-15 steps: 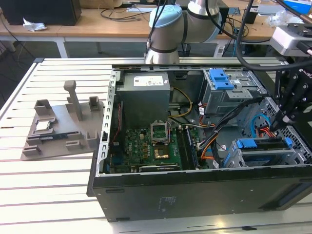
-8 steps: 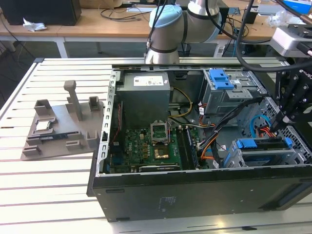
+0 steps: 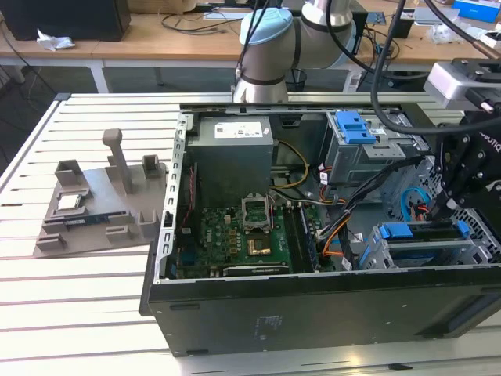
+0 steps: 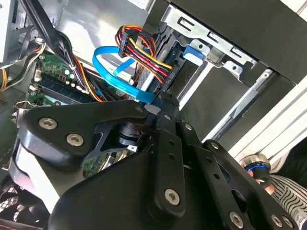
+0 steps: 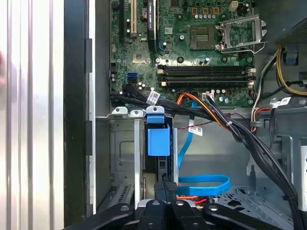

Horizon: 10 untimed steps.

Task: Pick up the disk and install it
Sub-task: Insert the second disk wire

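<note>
The disk (image 3: 423, 233) sits edge-up in the drive cage (image 3: 395, 254) at the case's front corner, on the exterior view's right, and its blue carrier bracket runs along the top. In the first wrist view the disk (image 5: 161, 165) is a dark slab in the cage slot with a blue tab (image 5: 158, 140) at its end. My gripper (image 3: 445, 210) reaches down to the bracket's end. The black fingertips (image 5: 165, 188) are pressed together right at the disk's edge, and nothing shows between them. The second wrist view has the gripper (image 4: 162, 106) shut beside the blue and multicoloured cables.
The open computer case (image 3: 235, 301) lies on a slatted white table. Blue data cable (image 5: 204, 181) and black cable bundles (image 5: 240, 132) crowd the cage. A second blue caddy (image 3: 354, 125) sits in the upper bay. A grey fixture tray (image 3: 102, 207) holds a processor chip (image 3: 69, 201). Striped fabric (image 4: 288, 196) shows beside the case.
</note>
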### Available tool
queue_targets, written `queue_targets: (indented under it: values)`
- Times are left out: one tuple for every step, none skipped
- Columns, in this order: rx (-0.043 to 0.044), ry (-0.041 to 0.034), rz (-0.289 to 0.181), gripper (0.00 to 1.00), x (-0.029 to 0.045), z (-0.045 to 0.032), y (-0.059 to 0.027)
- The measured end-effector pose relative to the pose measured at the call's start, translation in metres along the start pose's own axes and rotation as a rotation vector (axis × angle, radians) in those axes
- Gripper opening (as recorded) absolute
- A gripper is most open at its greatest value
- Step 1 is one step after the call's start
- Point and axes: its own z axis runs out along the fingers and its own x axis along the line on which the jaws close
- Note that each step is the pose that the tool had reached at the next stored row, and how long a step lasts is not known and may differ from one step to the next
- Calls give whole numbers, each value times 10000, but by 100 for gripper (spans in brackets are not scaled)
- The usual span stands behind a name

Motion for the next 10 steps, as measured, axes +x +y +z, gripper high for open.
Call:
queue_targets:
  values:
    - [0, -1, 0, 11, 2, 19, -1]
    - [0, 2, 0, 11, 9, 28, -1]
    - [1, 0, 0, 11, 27, 35, -2]
    - [1, 1, 0, 11, 40, 36, -2]
    - [1, 1, 0, 11, 48, 37, -2]
    - [0, 0, 0, 11, 63, 39, -3]
    - [0, 1, -1, 11, 67, 40, -3]
    - [0, 0, -1, 11, 67, 42, -3]
    - [0, 0, 0, 11, 68, 53, -3]
    - [0, -1, 0, 11, 67, 70, -4]
